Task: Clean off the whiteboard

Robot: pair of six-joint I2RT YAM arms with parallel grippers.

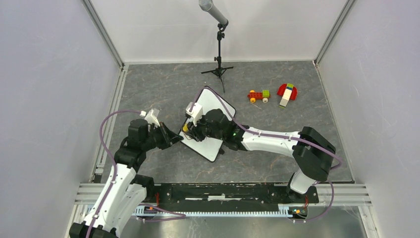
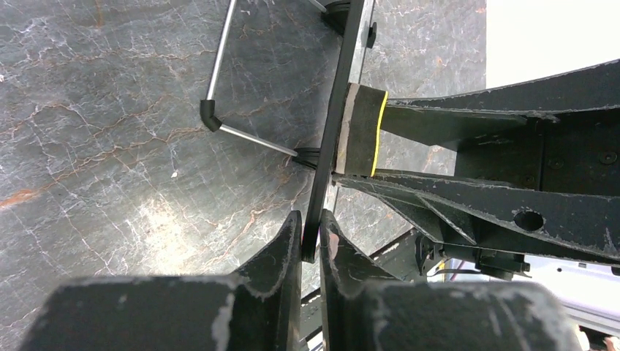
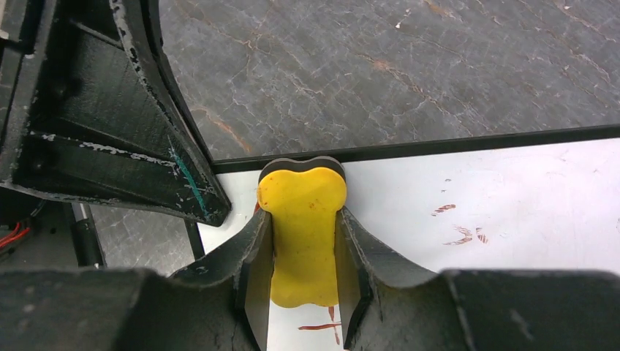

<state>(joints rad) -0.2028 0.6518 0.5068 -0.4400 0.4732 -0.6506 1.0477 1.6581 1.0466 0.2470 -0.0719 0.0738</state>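
Left gripper [image 2: 311,227] is clamped on the thin black frame edge of the whiteboard [image 1: 212,145]. Right gripper [image 3: 303,216] is closed around a yellow eraser [image 3: 301,256], with its dark pad pressed against the white face right next to that clamped edge. The board sits mid-table, skewed diagonally between the two wrists. Toy blocks [image 1: 259,95] are well apart, far right. Red marks [image 3: 459,232] show just beside the eraser, with one more stroke at its near end.

Handling, my read:
- **Board:** looks light, thin and stiff. The face is glossy, so it will likely skate under wipe force unless pinned.
- **Hold point:** the frame edge is the sensible place, since it's out of the wipe path.
- **Eraser:** looks like soft foam with a waisted shape, and the grip at the waist looks secure.
- **Pressure:** moderate only, or the board may rock or flex.
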